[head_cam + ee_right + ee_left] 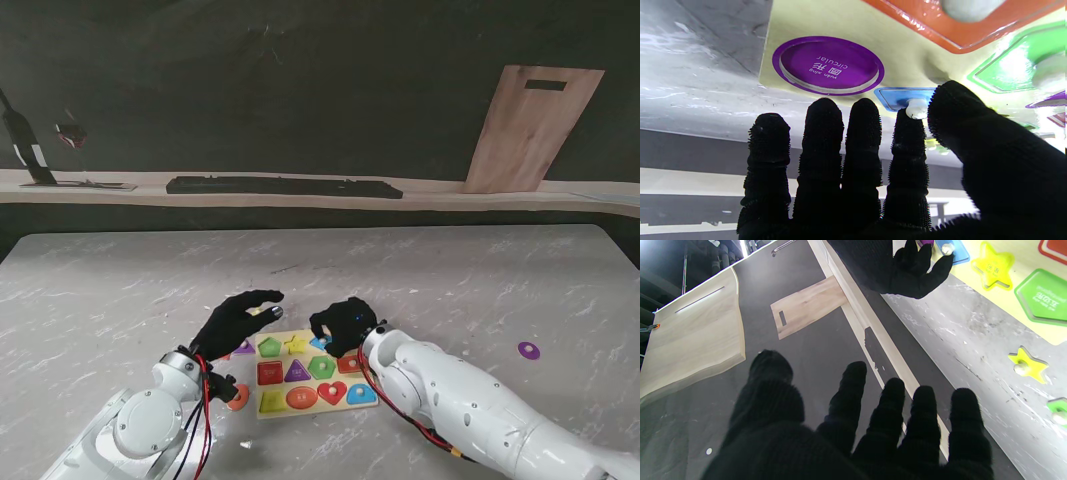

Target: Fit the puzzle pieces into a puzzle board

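Note:
The yellow puzzle board [312,399] lies on the table close in front of me, with coloured shapes in its slots. My right hand [343,325] is over its far right corner. Its thumb and forefinger pinch the white knob of a blue piece [898,97]; I cannot tell whether that piece is seated. Beside it the purple round recess [828,65] is empty. My left hand [235,320] hovers open, fingers spread, just left of the board. A loose yellow star piece [1027,363] and a green piece [1058,410] lie on the table by it.
A purple round piece [529,350] lies far to the right on the table. An orange piece [238,397] sits by my left wrist. A wooden cutting board [530,130] leans on the back wall, and a long black bar [285,186] lies on the ledge.

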`<control>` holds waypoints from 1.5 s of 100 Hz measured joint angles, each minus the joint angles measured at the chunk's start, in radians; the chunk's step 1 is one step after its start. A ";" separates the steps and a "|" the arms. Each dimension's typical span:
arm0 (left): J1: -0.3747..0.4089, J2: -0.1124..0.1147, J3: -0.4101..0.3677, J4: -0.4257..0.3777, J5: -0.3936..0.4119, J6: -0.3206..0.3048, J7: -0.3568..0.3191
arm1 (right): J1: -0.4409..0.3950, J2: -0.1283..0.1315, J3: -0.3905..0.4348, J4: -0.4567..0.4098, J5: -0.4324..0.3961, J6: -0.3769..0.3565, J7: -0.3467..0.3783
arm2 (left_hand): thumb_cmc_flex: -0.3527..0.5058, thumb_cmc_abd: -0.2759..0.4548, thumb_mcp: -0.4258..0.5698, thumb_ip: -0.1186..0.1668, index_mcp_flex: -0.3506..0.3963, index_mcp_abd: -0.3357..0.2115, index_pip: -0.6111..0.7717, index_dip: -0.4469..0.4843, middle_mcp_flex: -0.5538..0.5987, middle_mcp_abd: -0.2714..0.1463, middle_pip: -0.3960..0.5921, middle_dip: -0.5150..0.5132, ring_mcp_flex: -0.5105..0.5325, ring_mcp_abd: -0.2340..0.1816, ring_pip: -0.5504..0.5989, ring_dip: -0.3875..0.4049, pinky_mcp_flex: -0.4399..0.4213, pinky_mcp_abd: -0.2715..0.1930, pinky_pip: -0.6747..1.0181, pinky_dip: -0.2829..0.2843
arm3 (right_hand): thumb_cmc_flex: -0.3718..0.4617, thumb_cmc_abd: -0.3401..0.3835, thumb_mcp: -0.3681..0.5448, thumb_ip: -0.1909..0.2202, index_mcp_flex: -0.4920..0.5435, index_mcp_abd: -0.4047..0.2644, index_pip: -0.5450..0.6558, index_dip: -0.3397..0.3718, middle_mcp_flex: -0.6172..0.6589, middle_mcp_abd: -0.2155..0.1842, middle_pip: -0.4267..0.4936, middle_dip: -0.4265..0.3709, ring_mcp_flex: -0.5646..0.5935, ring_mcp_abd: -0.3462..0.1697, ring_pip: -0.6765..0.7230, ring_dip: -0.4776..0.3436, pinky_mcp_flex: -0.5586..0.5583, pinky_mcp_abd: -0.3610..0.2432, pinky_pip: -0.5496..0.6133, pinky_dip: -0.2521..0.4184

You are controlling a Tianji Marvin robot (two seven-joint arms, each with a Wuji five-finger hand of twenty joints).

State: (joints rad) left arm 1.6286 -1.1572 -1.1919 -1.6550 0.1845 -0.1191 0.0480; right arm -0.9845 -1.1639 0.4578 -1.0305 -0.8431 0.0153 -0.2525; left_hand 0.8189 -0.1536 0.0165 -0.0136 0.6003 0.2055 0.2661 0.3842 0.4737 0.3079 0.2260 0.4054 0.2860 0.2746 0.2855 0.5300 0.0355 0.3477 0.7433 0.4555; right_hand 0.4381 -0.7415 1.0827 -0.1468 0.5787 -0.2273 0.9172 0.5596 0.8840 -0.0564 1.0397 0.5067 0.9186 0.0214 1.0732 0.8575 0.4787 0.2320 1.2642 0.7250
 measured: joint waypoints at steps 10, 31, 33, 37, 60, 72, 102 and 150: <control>0.000 0.000 0.000 0.000 -0.001 0.000 -0.002 | -0.002 0.003 0.003 -0.004 -0.006 0.003 0.000 | 0.000 0.000 0.000 0.000 0.000 0.000 0.000 0.000 0.000 0.000 0.000 0.000 0.000 0.000 0.000 0.000 0.000 0.000 0.000 0.000 | -0.001 -0.002 0.002 0.011 -0.009 0.004 -0.024 0.002 0.001 0.000 0.000 0.005 -0.019 0.000 -0.006 0.000 -0.012 0.000 -0.004 0.000; -0.001 0.000 0.000 0.000 -0.002 0.000 -0.002 | -0.013 0.005 0.015 -0.010 -0.011 0.023 -0.001 | 0.000 0.000 0.000 0.000 0.000 0.000 0.000 0.000 0.000 0.000 0.000 0.000 0.000 0.000 0.000 0.000 0.000 0.000 0.000 0.000 | -0.032 -0.002 0.002 0.011 -0.030 0.013 -0.070 0.002 -0.014 0.000 -0.001 0.013 -0.039 0.000 -0.015 -0.002 -0.024 0.000 -0.013 -0.001; -0.001 0.000 0.000 0.001 -0.002 0.000 -0.003 | -0.014 0.005 0.016 -0.011 -0.011 0.026 0.000 | 0.000 0.000 0.000 0.000 0.000 0.000 0.000 0.000 0.000 0.000 0.000 0.000 0.000 0.000 0.000 0.000 0.000 0.000 0.000 0.000 | -0.031 -0.002 0.002 0.011 -0.031 0.034 -0.092 -0.004 -0.026 0.000 -0.001 0.013 -0.039 0.000 -0.015 -0.002 -0.025 0.000 -0.013 -0.001; -0.001 0.000 0.000 0.001 -0.002 0.000 -0.003 | -0.015 0.005 0.017 -0.013 -0.011 0.033 0.002 | 0.000 0.000 0.000 0.000 0.000 0.000 0.000 0.000 0.000 0.000 0.000 0.000 0.000 0.000 0.000 0.000 0.000 0.000 0.000 0.000 | -0.038 -0.002 0.002 0.011 -0.029 0.036 -0.100 -0.003 -0.035 0.001 -0.001 0.013 -0.042 0.000 -0.017 -0.002 -0.025 0.000 -0.014 -0.001; -0.003 0.000 0.000 0.001 -0.003 0.001 -0.003 | -0.030 0.004 0.029 -0.021 -0.013 0.058 -0.002 | 0.000 0.000 0.000 0.000 0.000 0.000 0.000 0.000 0.000 0.000 0.000 0.000 0.000 0.000 0.000 0.000 0.000 0.000 0.000 0.000 | -0.038 -0.013 0.002 0.011 -0.049 0.017 -0.109 -0.003 -0.072 0.002 -0.002 0.014 -0.059 0.000 -0.028 -0.010 -0.036 0.000 -0.014 -0.001; -0.003 0.000 0.000 0.002 -0.004 0.001 -0.003 | -0.042 0.006 0.042 -0.019 -0.041 0.058 -0.031 | 0.000 0.000 0.000 0.000 0.000 0.000 0.000 0.000 0.000 0.000 0.000 0.000 0.000 0.000 0.000 0.000 0.000 0.000 0.000 0.000 | -0.043 -0.027 0.002 0.011 -0.057 0.078 -0.169 -0.022 -0.065 0.002 -0.001 0.015 -0.059 0.000 -0.028 -0.010 -0.036 0.000 -0.014 -0.001; -0.003 0.000 0.000 0.002 -0.004 0.001 -0.003 | -0.087 0.022 0.111 -0.047 -0.070 0.061 -0.053 | 0.000 0.000 0.000 0.000 0.000 0.000 0.000 0.000 0.000 0.000 0.000 0.000 0.000 0.000 0.000 0.000 0.000 0.000 0.000 0.000 | -0.069 -0.038 0.001 0.012 -0.057 0.098 -0.180 -0.031 -0.093 0.002 0.000 0.017 -0.065 0.000 -0.028 -0.011 -0.036 0.000 -0.014 -0.001; -0.005 0.000 0.001 0.003 -0.003 0.002 -0.007 | -0.260 0.052 0.435 -0.237 -0.254 0.031 -0.137 | 0.000 0.000 0.000 0.000 0.000 0.000 0.000 0.000 0.000 0.000 0.000 0.000 0.000 0.000 0.000 0.000 0.000 0.000 0.000 0.000 | -0.100 0.013 -0.042 0.012 -0.026 -0.021 -0.179 -0.031 -0.089 0.003 0.000 0.023 -0.070 0.001 -0.028 -0.011 -0.037 0.000 -0.014 -0.009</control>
State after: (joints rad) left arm 1.6237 -1.1571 -1.1906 -1.6517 0.1811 -0.1171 0.0414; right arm -1.2445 -1.1123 0.8926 -1.2671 -1.0971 0.0463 -0.3898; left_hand 0.8189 -0.1536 0.0165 -0.0136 0.6003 0.2055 0.2661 0.3842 0.4737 0.3078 0.2260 0.4054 0.2860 0.2747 0.2855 0.5300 0.0354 0.3477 0.7429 0.4555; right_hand 0.3380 -0.7283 1.0412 -0.1352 0.5530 -0.2485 0.7380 0.5287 0.7952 -0.0538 1.0395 0.5300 0.8483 0.0222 1.0455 0.8465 0.4413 0.2320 1.2501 0.7159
